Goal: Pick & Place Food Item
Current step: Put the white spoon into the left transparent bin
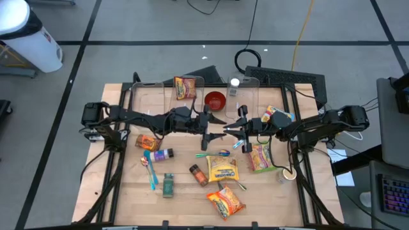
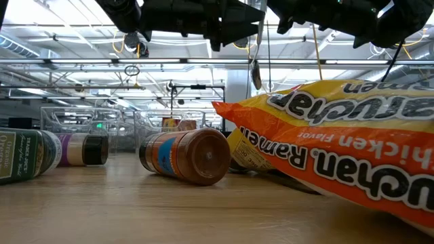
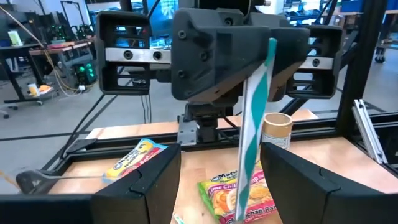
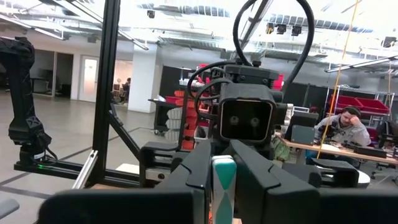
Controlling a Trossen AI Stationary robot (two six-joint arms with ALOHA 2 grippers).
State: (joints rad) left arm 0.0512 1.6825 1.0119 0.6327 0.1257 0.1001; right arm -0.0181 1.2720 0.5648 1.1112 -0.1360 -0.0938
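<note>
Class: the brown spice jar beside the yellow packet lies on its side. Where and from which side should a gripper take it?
The spice jar mid-body, from straight above: it lies flat and round, so fingers closing square to its long axis should stop rolling.

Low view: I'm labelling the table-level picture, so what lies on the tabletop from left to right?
Green-labelled jar → purple-banded jar → brown spice jar lying on its side → orange chicken ramen packet.
</note>
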